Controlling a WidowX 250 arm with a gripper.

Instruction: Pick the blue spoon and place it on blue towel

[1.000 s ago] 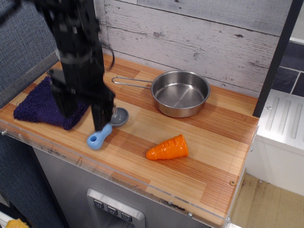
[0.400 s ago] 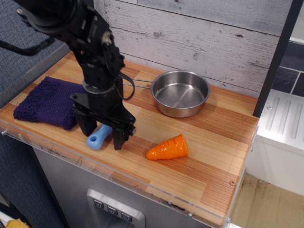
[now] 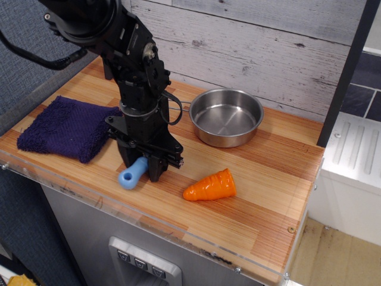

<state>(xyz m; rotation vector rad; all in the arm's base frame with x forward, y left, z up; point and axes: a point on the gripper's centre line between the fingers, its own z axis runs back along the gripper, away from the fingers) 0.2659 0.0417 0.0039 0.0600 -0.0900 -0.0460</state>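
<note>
The blue spoon (image 3: 131, 176) lies on the wooden counter near its front edge. Only its light blue handle with the hole at the end shows; the grey bowl is hidden under my gripper. My gripper (image 3: 143, 169) stands straight down over the spoon, its black fingers (image 3: 156, 171) closed in on either side of the handle. The spoon looks to be at counter level. The blue towel (image 3: 59, 127), a dark navy-purple knitted cloth, lies at the left end of the counter, just left of the gripper.
An orange carrot toy (image 3: 209, 186) lies right of the gripper. A steel pan (image 3: 226, 117) with a long handle stands behind, near the plank wall. The counter's front edge (image 3: 149, 229) is close to the spoon.
The gripper has moved right from the towel side and come down over the spoon. Its fingers have narrowed around the handle. The spoon has shifted slightly right.
</note>
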